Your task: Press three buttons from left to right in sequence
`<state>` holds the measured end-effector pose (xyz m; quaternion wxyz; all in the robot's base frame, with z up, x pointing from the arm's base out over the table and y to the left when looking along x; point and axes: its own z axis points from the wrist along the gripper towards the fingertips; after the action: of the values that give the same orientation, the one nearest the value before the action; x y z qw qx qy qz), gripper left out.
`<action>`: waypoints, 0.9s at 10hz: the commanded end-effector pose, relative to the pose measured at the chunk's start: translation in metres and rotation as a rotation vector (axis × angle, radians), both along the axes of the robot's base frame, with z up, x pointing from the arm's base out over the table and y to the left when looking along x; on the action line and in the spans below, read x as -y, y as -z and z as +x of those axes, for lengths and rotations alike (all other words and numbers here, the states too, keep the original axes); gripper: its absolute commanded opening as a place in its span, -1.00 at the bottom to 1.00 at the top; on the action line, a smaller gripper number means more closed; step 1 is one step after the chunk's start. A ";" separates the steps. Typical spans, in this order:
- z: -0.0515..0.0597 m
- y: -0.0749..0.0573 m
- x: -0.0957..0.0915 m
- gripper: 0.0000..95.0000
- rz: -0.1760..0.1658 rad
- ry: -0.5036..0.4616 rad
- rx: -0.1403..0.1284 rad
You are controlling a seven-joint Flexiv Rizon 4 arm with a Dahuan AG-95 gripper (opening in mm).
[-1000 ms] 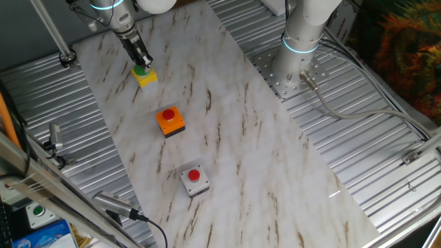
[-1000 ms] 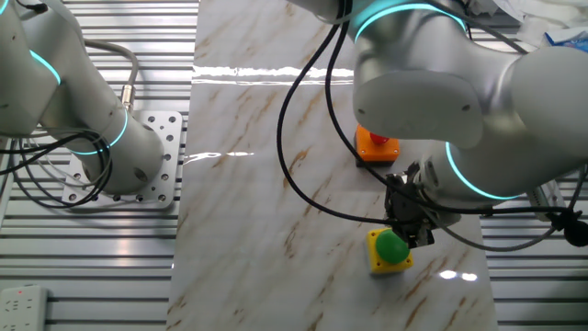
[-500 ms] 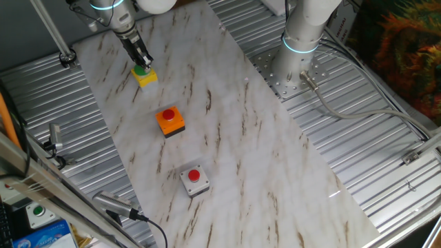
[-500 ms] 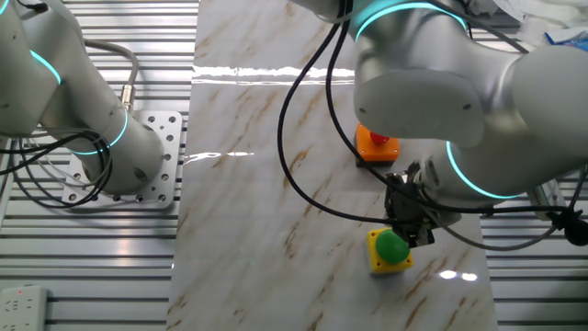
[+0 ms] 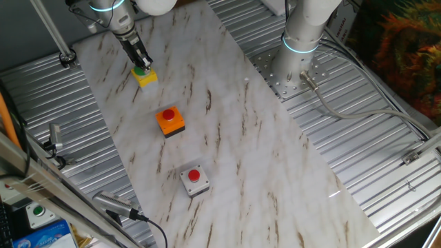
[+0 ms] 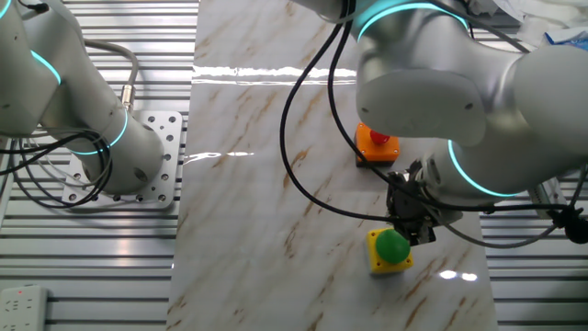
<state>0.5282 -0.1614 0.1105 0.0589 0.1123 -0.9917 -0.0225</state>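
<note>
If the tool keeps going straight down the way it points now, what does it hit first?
The green button on the yellow box. The tool points down right over it, tip at or just above the cap. Whether they already touch is unclear in either view.

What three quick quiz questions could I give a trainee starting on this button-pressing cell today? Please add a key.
1. True or false: the end effector is at the yellow box with the green button.
2. Which box lies between the other two on the marble board?
A. the orange box
B. the grey box
C. the yellow box
3. Fill in: the buttons on the orange and grey boxes are both ____.

Key: 1 true; 2 A; 3 red.
</note>
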 end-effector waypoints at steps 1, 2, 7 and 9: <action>-0.001 0.000 0.001 -1.00 0.001 0.001 0.001; 0.000 0.000 0.001 -1.00 0.001 0.003 0.002; 0.002 0.005 0.001 -1.00 -0.001 -0.004 0.002; 0.002 0.004 0.000 -1.00 0.000 -0.005 0.002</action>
<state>0.5309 -0.1609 0.1051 0.0579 0.1141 -0.9915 -0.0221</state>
